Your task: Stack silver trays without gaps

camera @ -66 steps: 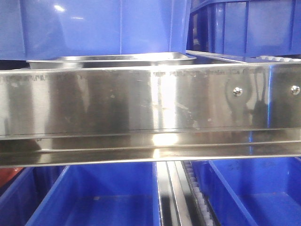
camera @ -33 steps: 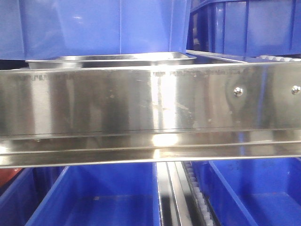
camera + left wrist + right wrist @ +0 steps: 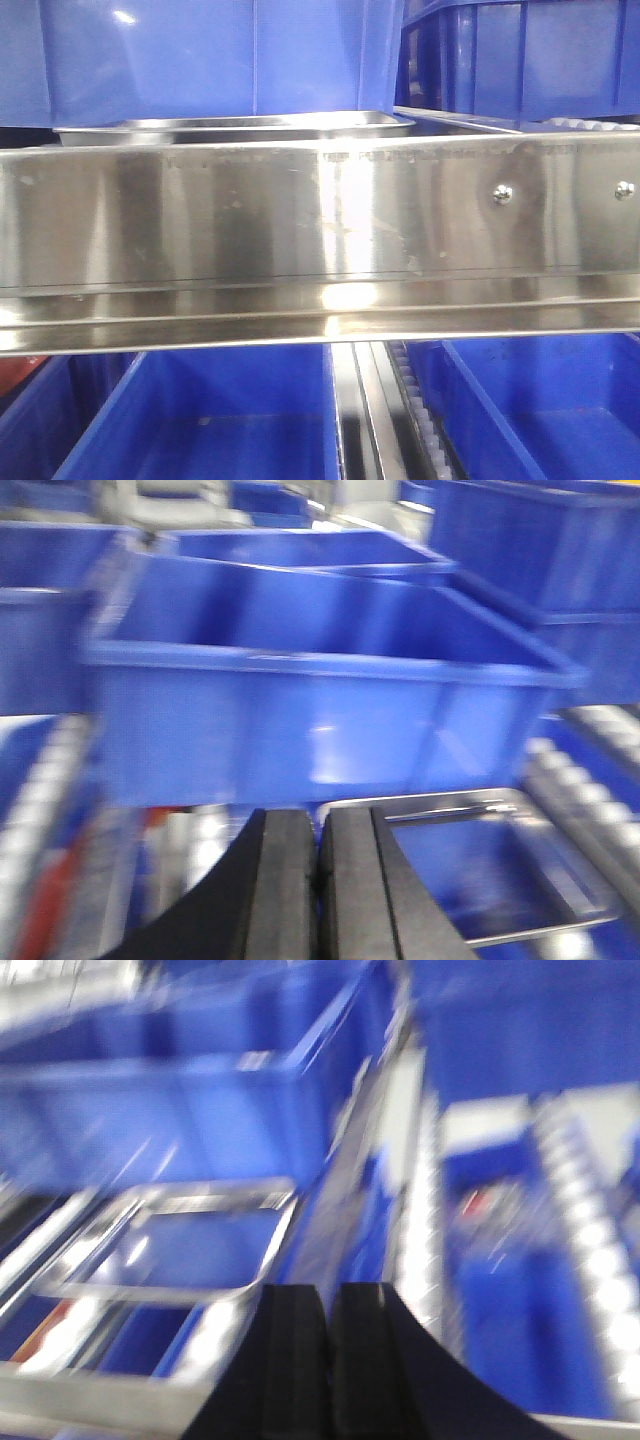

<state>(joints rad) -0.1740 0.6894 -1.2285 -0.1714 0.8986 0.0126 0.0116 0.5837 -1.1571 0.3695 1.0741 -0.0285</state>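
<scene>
Sitting flat, shallow shiny stainless-steel tray (image 3: 240, 125), just behind long flat steel rail (image 3: 320, 215), before large blue plastic bin (image 3: 200, 60). Looked stiff, light, slippery; best pinched at thin rolled rim. Left gripper (image 3: 318, 825) and right gripper (image 3: 328, 1305) both closed up, empty.

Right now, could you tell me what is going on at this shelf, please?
A two-arm robot is at a shelf of blue bins, set to stack silver trays. One silver tray lies flat behind the steel shelf rail, in front of a blue bin. The left gripper and the right gripper are both shut and hold nothing, near the tray. Both wrist views are blurred, and no second tray can be made out, so no stacking shows yet.
</scene>
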